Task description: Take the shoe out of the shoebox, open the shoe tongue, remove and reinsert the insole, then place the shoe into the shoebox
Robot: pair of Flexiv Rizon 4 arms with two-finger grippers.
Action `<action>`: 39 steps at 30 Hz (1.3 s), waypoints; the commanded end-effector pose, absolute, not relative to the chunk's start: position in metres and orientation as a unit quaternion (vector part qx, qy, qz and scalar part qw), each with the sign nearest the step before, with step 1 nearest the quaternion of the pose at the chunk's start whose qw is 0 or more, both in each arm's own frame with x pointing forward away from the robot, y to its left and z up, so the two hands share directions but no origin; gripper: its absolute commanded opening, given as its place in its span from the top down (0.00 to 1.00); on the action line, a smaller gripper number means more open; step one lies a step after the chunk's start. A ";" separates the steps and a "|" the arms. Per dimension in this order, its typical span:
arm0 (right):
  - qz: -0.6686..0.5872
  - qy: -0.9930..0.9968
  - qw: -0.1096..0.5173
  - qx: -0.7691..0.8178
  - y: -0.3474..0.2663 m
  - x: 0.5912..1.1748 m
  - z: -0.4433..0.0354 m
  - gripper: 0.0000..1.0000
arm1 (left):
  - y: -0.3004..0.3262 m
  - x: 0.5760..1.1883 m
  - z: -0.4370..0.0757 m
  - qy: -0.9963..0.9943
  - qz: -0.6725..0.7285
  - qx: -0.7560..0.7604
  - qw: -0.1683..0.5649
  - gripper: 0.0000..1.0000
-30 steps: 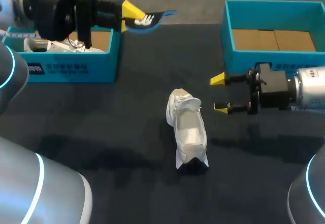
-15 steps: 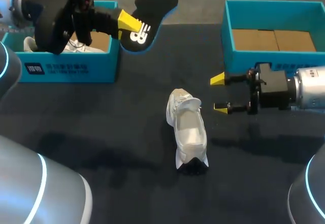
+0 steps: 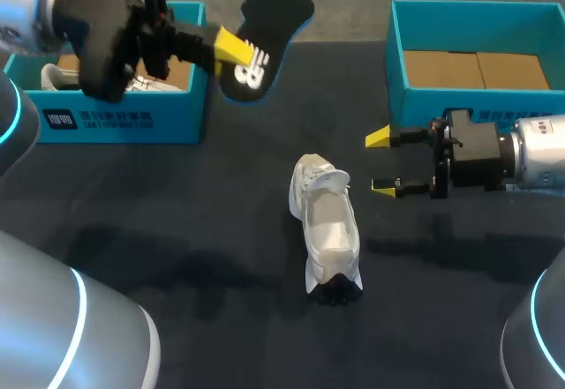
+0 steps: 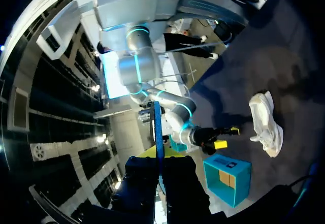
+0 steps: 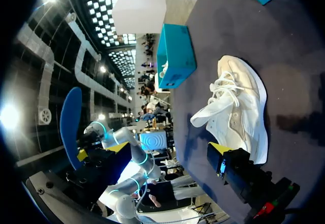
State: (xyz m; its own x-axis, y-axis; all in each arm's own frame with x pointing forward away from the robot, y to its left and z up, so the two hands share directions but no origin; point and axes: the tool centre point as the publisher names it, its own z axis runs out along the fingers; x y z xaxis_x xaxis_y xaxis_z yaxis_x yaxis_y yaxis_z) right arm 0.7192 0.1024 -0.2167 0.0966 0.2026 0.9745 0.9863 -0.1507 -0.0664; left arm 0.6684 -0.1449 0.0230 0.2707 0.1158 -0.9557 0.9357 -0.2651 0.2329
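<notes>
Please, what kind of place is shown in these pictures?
Probably a robot test bench: a dark table, the left end effector holding an insole, a white shoe and an open teal shoebox.

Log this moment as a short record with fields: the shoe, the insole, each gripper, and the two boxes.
shoe: white shoe, lying on the table between the boxes, in neither box
insole: dark insole, out of the shoe, held in the air near the left shoebox
left gripper: left gripper, shut on the insole
right gripper: right gripper, open, beside the shoe, not touching it
left shoebox: left shoebox, teal, something white partly visible inside
right shoebox: right shoebox, teal, cardboard floor showing
</notes>
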 end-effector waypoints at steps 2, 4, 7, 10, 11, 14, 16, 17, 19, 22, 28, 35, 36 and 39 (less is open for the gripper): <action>-0.458 -0.491 0.427 -0.605 0.104 0.719 -0.217 0.00 | -0.144 0.652 -0.031 0.389 -0.389 0.676 0.490 1.00; -0.458 -0.491 0.427 -0.605 0.104 0.719 -0.217 0.00 | -0.144 0.650 -0.044 0.379 -0.389 0.672 0.503 1.00; -0.458 -0.491 0.427 -0.605 0.104 0.719 -0.217 0.00 | -0.145 0.649 -0.061 0.361 -0.397 0.659 0.527 1.00; -0.458 -0.491 0.427 -0.605 0.104 0.719 -0.217 0.00 | -0.145 0.647 -0.074 0.338 -0.394 0.654 0.551 1.00; -0.458 -0.491 0.427 -0.605 0.104 0.719 -0.217 0.00 | -0.145 0.646 -0.078 0.334 -0.400 0.648 0.555 1.00; -0.458 -0.491 0.427 -0.605 0.104 0.719 -0.217 0.00 | -0.144 0.645 -0.090 0.330 -0.384 0.655 0.561 1.00; -0.458 -0.491 0.427 -0.605 0.104 0.719 -0.217 0.00 | -0.145 0.644 -0.096 0.332 -0.373 0.660 0.562 1.00; -0.458 -0.491 0.427 -0.605 0.104 0.719 -0.217 0.00 | -0.145 0.646 -0.099 0.336 -0.374 0.658 0.560 1.00; -0.458 -0.491 0.427 -0.605 0.104 0.719 -0.217 0.00 | -0.144 0.649 -0.105 0.354 -0.383 0.643 0.562 1.00; -0.458 -0.491 0.427 -0.605 0.104 0.719 -0.217 0.00 | -0.142 0.651 -0.107 0.357 -0.387 0.638 0.562 1.00; -0.458 -0.491 0.427 -0.605 0.104 0.719 -0.217 0.00 | -0.142 0.651 -0.107 0.357 -0.387 0.638 0.562 1.00; -0.458 -0.491 0.427 -0.605 0.104 0.719 -0.217 0.00 | -0.142 0.651 -0.107 0.357 -0.387 0.638 0.562 1.00; -0.458 -0.491 0.427 -0.605 0.104 0.719 -0.217 0.00 | -0.142 0.651 -0.107 0.357 -0.387 0.638 0.562 1.00; -0.458 -0.491 0.427 -0.605 0.104 0.719 -0.217 0.00 | -0.143 0.653 -0.112 0.360 -0.386 0.637 0.562 1.00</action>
